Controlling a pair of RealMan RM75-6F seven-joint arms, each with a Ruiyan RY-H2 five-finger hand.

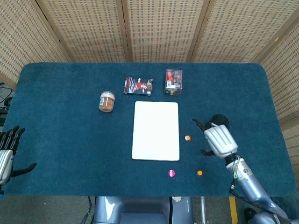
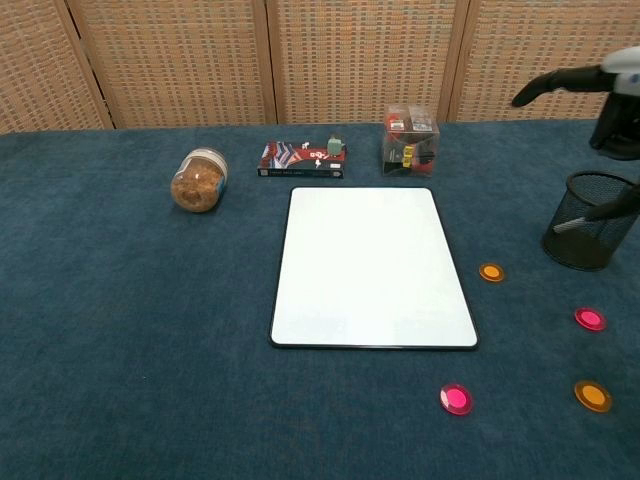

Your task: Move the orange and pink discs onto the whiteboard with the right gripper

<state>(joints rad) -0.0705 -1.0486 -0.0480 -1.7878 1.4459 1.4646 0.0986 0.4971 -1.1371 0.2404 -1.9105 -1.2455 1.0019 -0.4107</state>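
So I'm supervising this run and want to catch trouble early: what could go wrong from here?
The right robot hand hangs over the table close to the mesh pen cup; reaching down, it may knock the cup over. The discs lie flat on the carpet-like cloth, like the orange disc beside the whiteboard, so the fingers may slip off or push one away. A pink disc sits hidden under the hand in the head view.

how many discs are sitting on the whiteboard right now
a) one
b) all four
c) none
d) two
c) The whiteboard is bare; both orange discs and both pink discs lie on the blue cloth to its right or near its lower right corner, and the right hand holds nothing.
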